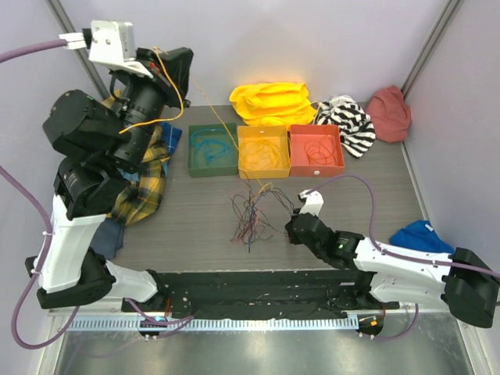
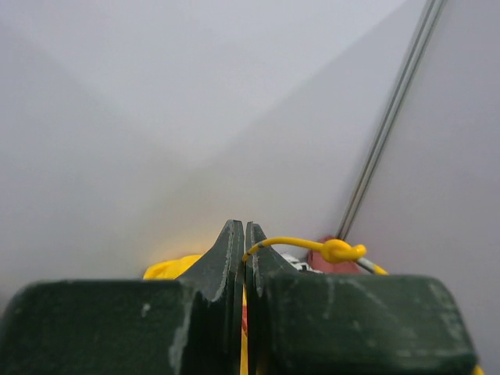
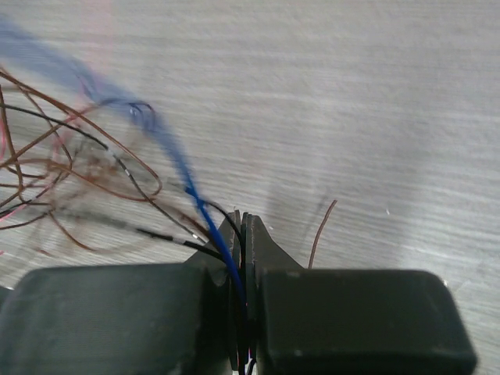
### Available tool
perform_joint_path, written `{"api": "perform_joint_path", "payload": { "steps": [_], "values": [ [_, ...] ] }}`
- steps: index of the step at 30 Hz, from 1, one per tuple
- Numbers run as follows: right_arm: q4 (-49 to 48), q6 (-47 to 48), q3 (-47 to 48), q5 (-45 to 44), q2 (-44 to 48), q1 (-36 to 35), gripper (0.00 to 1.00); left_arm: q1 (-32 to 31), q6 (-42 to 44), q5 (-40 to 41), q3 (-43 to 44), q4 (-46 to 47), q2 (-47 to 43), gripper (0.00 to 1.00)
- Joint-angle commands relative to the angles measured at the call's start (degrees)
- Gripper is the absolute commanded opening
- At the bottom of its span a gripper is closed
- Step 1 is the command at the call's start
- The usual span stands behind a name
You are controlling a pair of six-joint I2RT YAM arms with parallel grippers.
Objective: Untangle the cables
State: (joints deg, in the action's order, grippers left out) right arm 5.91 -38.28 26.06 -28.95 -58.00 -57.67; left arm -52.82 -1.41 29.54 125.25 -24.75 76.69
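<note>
On the table (image 1: 375, 205), cables (image 1: 251, 212) in right hand (image 3: 244, 226)

Cables (image 1: 251, 212): loose dark, red, blue tangle flat on table (image 1: 195, 226); yellow strand (image 1: 223, 127) taut, rising left.

Yellow, red, blue and dark cables (image 1: 251, 212); black-white striped cloth (image 1: 348, 121).

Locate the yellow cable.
In the top view's upper part, left of centre, the yellow cable is pinched by the raised left gripper, then slants down over the green tray to the tangle.
</note>
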Motion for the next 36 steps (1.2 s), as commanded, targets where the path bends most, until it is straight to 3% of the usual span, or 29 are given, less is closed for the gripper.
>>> {"api": "perform_joint_path", "payload": {
  "steps": [1, 4, 7, 8, 11, 14, 18, 24, 30, 36],
  "values": [
    [1.38, -3.73, -1.54, -2.16, -0.80, 0.10, 0.01, 0.17, 3.96, -0.01, 7.28, 3.13, 0.74, 0.00],
    [2.43, -4.43, -1.72, -2.08, -1.42, 0.10, 0.03, 0.17, 3.08, -1.15, 6.42, 3.22, 0.75, 0.00],
    [2.87, -4.52, -2.07, -2.25, -0.02, 0.01, 0.25, 0.08, 2.47, -0.98, 3.09, 3.74, -0.30, 0.00],
    [3.05, -4.61, -2.16, -2.43, 0.77, 0.10, 0.38, 0.17, 2.29, -1.06, 2.20, 4.10, -0.66, 0.00],
    [3.66, -3.38, -1.72, -2.69, 4.99, 0.01, 0.56, 0.17, 1.76, -1.50, 0.70, 4.28, -1.01, 0.00],
    [6.65, -1.80, 1.17, -2.87, 8.86, -0.07, 0.63, 0.17, 2.37, -1.24, 0.78, 4.01, -1.01, 0.00],
    [11.48, 0.40, 7.40, -2.52, 13.78, -0.25, 0.66, 0.17, 2.55, -1.85, 1.49, 3.75, -0.40, 0.00],
    [9.48, 5.22, 15.66, 3.10, 17.48, -0.34, 0.69, 0.17, 1.59, -3.08, -3.15, 2.87, -0.22, 0.00],
    [0.79, 13.38, 22.87, 10.66, 8.35, -0.60, 0.71, 0.08, -3.94, -6.15, -5.72, 1.90, 1.18, 0.00],
    [-5.56, 20.52, 28.51, 11.64, -4.02, -0.69, 0.74, 0.08, -7.55, -9.94, -5.28, 0.76, 2.59, 0.00]
  ]
}}
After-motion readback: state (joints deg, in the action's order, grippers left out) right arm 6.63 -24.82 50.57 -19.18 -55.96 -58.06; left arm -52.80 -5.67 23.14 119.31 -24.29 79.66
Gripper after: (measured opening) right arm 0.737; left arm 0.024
